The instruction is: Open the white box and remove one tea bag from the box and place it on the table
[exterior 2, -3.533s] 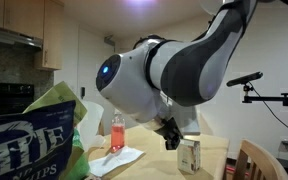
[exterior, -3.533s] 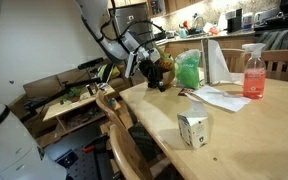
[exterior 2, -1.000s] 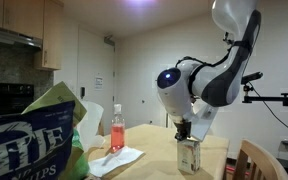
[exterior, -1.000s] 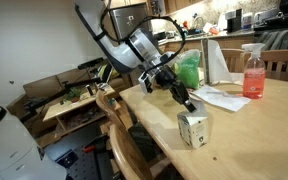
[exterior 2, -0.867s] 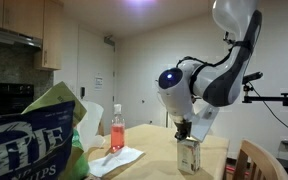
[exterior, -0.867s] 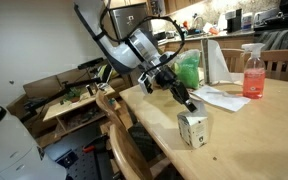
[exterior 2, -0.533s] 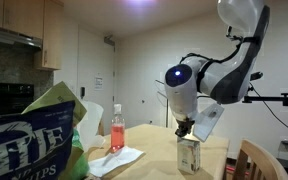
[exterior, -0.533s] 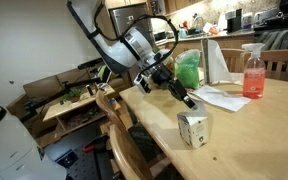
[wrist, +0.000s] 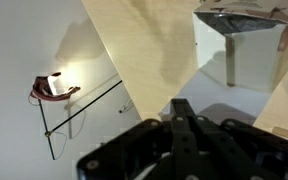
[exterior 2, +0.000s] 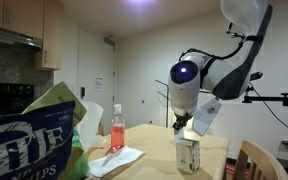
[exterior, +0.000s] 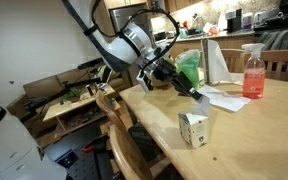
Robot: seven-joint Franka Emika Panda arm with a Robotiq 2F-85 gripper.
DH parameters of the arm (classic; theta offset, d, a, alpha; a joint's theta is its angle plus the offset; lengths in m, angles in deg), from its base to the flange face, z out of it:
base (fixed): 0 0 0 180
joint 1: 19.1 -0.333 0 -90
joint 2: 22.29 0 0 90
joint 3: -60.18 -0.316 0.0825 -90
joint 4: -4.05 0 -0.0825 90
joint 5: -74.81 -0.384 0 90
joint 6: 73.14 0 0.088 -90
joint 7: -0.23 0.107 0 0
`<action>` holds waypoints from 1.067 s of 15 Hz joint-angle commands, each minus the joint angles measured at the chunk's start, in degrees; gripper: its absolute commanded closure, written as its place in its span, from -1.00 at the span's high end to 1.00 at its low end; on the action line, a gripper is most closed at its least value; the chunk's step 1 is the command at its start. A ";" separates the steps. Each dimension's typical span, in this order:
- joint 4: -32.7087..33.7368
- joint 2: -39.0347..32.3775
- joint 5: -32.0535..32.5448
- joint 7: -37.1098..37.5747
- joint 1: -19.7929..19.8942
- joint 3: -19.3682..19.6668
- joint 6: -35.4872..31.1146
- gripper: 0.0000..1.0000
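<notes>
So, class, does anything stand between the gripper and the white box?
Only the box's raised flap does. The shut gripper hangs above the box, with that flap between; the paper lies off to the side.

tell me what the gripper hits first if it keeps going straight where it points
Most likely the white box's raised flap: the shut gripper slants down toward it. Depth is unclear, so the box's top could come first.

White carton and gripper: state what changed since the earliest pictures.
The gripper swung from the edge of the light-wood table to hover over the small white cardboard carton, jaws shut, holding nothing. The carton, pink spray bottle and white paper sheets stayed put.
</notes>
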 commanded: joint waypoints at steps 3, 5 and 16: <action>0.94 -0.24 3.61 -0.33 2.50 -0.36 -1.28 -1.00; 1.42 -0.58 3.55 -1.03 3.05 -0.43 -1.87 -1.00; 6.96 -6.14 3.65 -4.48 6.28 0.48 -10.45 -1.00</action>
